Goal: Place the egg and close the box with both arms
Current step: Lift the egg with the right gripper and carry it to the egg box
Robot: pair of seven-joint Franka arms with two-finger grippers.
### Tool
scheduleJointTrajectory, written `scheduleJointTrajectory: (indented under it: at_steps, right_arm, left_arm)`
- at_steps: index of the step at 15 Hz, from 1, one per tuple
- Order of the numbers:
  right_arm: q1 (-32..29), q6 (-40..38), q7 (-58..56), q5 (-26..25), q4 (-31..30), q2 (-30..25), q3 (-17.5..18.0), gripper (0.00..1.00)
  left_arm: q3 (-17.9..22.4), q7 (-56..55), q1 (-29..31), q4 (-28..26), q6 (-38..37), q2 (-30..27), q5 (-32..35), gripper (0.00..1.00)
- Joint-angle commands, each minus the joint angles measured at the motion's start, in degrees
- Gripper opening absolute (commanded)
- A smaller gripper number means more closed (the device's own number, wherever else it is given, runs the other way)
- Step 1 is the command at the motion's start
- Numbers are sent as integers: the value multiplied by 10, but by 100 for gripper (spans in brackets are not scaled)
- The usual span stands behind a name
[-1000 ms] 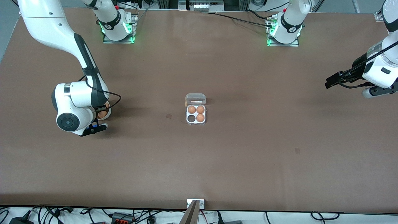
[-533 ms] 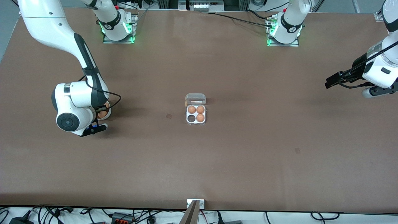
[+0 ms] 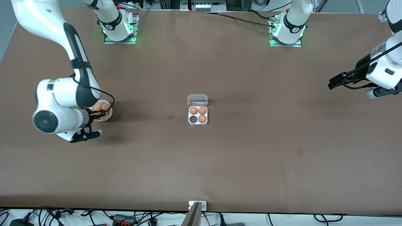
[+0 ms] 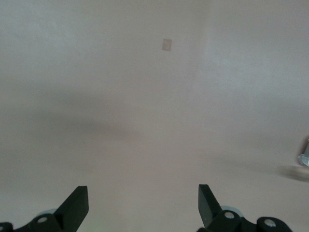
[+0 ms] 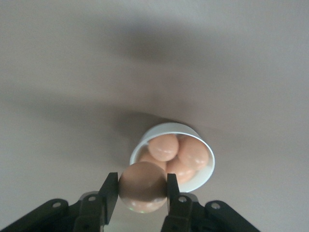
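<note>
Eggshell cracks easily: your right gripper [image 5: 143, 189] pinches the egg [image 5: 142, 187] across its middle over the bowl [image 5: 203, 145]; squeeze lightly. Your left gripper [image 4: 140, 205] waits, spread wide.

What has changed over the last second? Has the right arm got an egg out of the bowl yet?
Yes. The right gripper has lifted away from the white bowl, shut on an egg that now hangs clear above the bowl's rim; the arm has swung toward its own end of the table. The box, lid open with three eggs and one bare cup, has not moved. The left gripper waits open, unmoved.
</note>
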Motion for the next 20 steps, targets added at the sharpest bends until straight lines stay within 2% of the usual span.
scheduleJointTrajectory:
  at_steps: [1,2,4,6,9,11,12,16,19,20]
  right_arm:
    - [25,-3,8,31,27,-5,2,0]
    - [37,7,8,56,34,-5,2,0]
    - [62,29,9,98,58,-5,1,0]
    - [92,64,18,107,77,-4,1,0]
    - [145,124,103,107,79,-1,2,0]
    - [183,174,171,109,79,5,2,0]
    - [201,198,201,110,79,11,2,0]
    - [267,266,285,109,74,46,1,0]
    - [294,328,323,104,72,84,0,0]
    - [298,332,326,103,70,92,0,0]
  left_arm:
    - [0,12,45,12,-3,17,-76,97]
    - [-1,8,54,11,-2,19,-94,92]
    - [-4,7,55,12,0,19,-91,93]
    - [-9,2,54,12,4,18,-75,100]
    - [-11,5,54,11,6,17,-71,100]
    - [-10,8,54,16,-21,11,-72,69]
    - [-10,11,54,17,-30,11,-72,67]
    - [-11,6,55,17,-34,11,-72,68]
    - [-12,10,51,31,-37,14,-67,68]
    - [-14,10,48,33,-46,12,-48,64]
